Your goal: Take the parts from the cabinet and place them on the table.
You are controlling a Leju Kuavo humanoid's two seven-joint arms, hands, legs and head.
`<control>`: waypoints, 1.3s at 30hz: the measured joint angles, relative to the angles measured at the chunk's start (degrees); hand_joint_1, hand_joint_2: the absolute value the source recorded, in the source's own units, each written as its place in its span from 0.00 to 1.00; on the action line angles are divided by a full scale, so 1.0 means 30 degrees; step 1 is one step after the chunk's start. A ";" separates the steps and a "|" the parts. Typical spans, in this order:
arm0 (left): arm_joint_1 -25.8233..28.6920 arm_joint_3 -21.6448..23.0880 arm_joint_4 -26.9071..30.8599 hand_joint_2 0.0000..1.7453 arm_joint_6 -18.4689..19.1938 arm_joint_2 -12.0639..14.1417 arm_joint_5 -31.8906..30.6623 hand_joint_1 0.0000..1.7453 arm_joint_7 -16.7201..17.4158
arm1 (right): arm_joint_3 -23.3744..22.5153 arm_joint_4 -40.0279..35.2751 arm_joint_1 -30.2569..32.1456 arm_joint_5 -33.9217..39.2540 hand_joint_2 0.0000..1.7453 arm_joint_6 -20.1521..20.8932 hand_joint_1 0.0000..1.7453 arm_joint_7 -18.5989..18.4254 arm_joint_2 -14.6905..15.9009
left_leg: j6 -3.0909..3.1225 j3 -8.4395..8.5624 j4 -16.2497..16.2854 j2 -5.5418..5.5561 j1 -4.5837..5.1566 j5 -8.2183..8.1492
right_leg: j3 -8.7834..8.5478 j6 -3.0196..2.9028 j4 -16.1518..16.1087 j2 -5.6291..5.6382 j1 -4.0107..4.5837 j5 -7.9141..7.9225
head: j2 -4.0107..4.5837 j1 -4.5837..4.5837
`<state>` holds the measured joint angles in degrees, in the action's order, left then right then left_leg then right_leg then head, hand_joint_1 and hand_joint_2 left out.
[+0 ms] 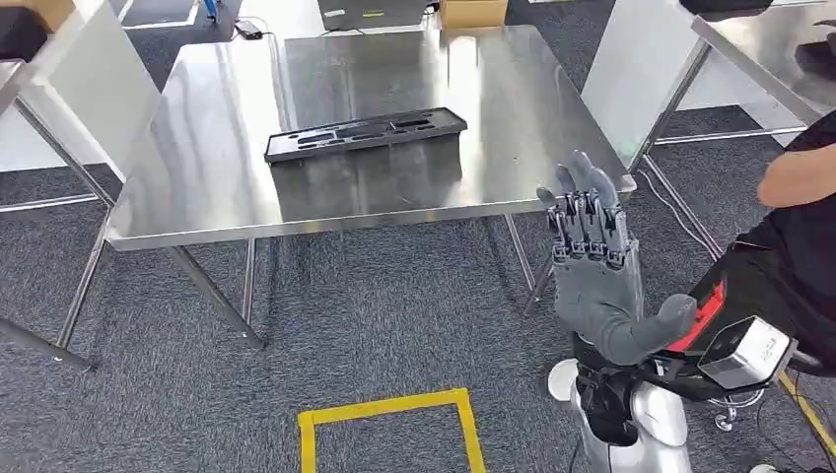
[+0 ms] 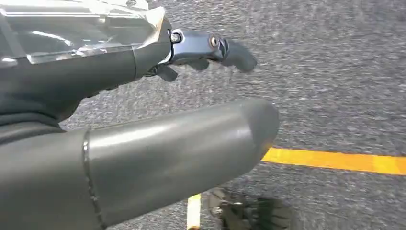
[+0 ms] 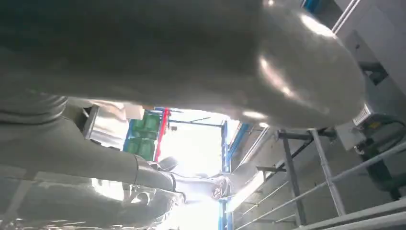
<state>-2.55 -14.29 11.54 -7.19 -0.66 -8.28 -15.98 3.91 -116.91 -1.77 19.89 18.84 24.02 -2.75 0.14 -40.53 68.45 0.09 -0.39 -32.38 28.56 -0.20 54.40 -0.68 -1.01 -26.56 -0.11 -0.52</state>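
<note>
Speckled grey carpet surrounds a brushed-steel table bearing a long, black, moulded part. The right hand, matte grey, stands raised, fingers straight, empty. The left hand's grasp I cannot tell.

Head view: I looked forward and down from high up at the steel counter and carpet.
Left wrist view: close behind its thumb, facing the carpet.
Right wrist view: close, tilted upward at bright windows.
</note>
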 joint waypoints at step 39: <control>0.0355 -0.1217 -0.0109 0.00 -0.0648 -0.0357 -0.0423 0.00 0.0670 | 0.1049 0.0889 -0.0250 0.0394 0.00 -0.0918 0.00 -0.0364 0.0036 | -0.0586 0.3493 -0.3048 0.0151 -0.0557 0.0517 | 0.2409 0.0902 0.1494 -0.0114 -0.0116 0.0816 | 0.0000 -0.0088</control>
<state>-1.48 -17.94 11.21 -9.14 -1.73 -9.55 -13.97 7.06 -114.25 -2.52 21.07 16.09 22.93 -2.64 -1.62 -30.05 59.30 0.54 -2.06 -30.82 35.79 2.51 58.88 -1.02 -1.36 -24.11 -0.11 -0.79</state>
